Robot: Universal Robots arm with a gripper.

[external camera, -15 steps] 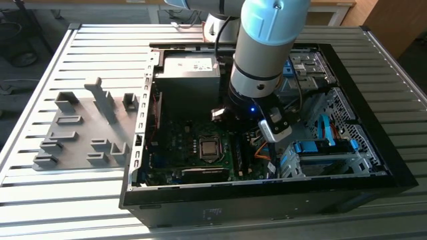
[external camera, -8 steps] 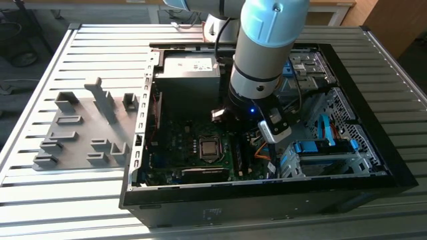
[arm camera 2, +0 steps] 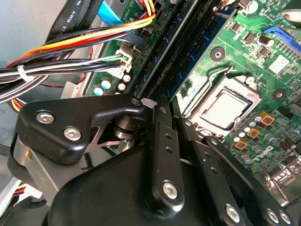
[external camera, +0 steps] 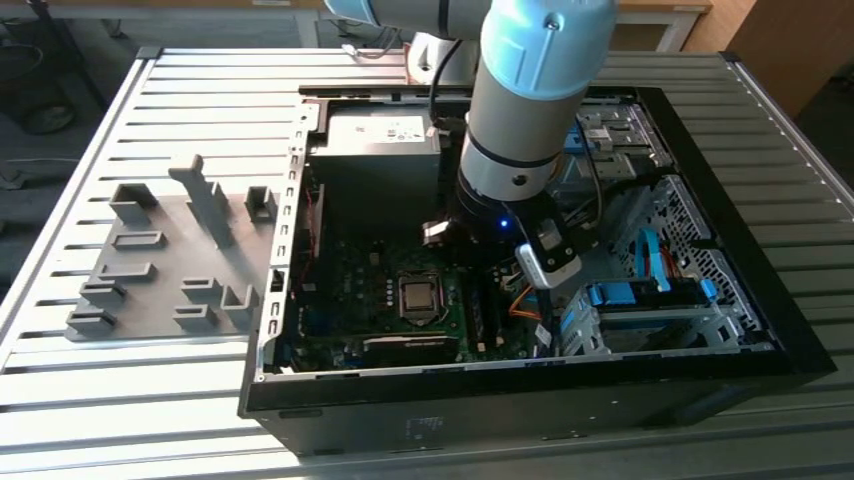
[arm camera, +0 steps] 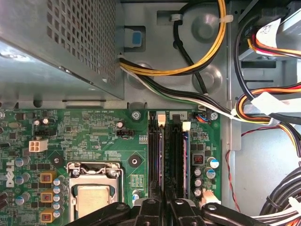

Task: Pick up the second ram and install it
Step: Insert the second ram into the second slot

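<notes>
Hovering over motherboard [arm camera: 94, 136] slots [arm camera: 175, 160], tool [arm camera: 162, 207] grip state unclear, cable bundle [arm camera: 263, 108] beside, CPU socket [arm camera: 94, 193] near.

The arm [external camera: 527, 110] reaches steeply downward (wrist lowest), jaws drawn close together.

a slatted metal table [external camera: 160, 100] with long ribbed grooves carries everything. an open black pc case [external camera: 747, 330] lies on its side on the table, toward the exterior view's right. just beside it, on the exterior view's left, sits a flat grey holder plate [external camera: 147, 290] with several upright grey blocks [external camera: 207, 200] rising from it.
</notes>
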